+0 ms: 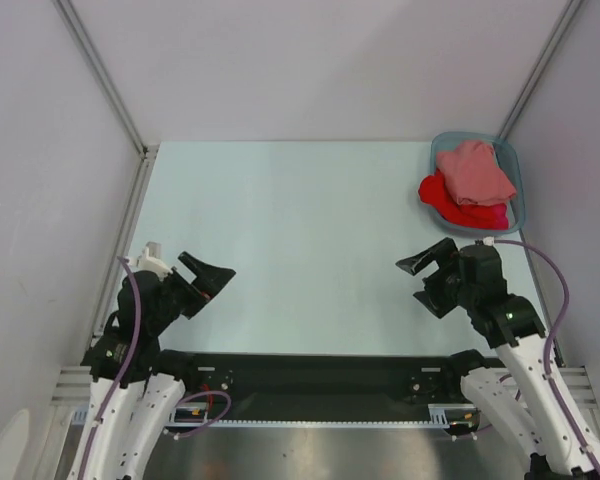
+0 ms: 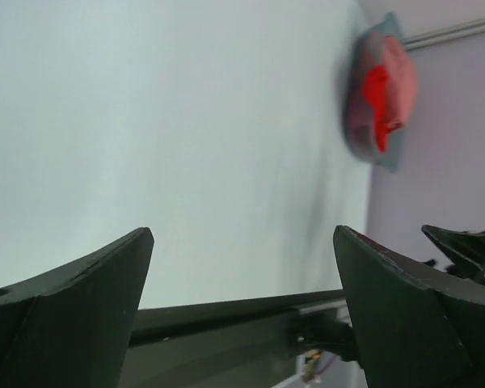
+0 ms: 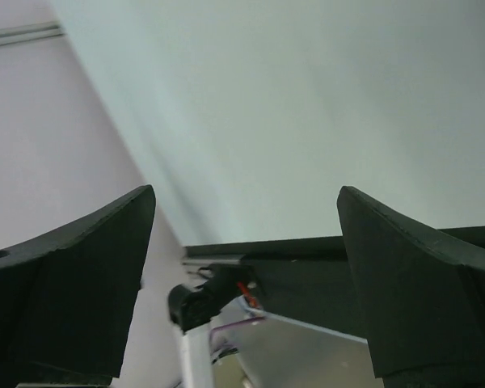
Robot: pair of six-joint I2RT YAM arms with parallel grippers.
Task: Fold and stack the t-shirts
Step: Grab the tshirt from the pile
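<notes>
A salmon-pink t-shirt (image 1: pixel 477 171) lies crumpled on top of a brighter red t-shirt (image 1: pixel 460 211) in the blue-grey plastic bin (image 1: pixel 515 163) at the far right corner of the table. The bin and shirts also show in the left wrist view (image 2: pixel 384 93). My left gripper (image 1: pixel 207 278) is open and empty above the near left of the table. My right gripper (image 1: pixel 427 273) is open and empty above the near right, just in front of the bin. Both wrist views show the jaws spread wide with nothing between them.
The pale table top (image 1: pixel 300 240) is enclosed by white walls with metal frame rails (image 1: pixel 105 75). A black rail (image 1: pixel 320 370) runs along the near edge between the arm bases. The left arm shows in the right wrist view (image 3: pixel 202 301).
</notes>
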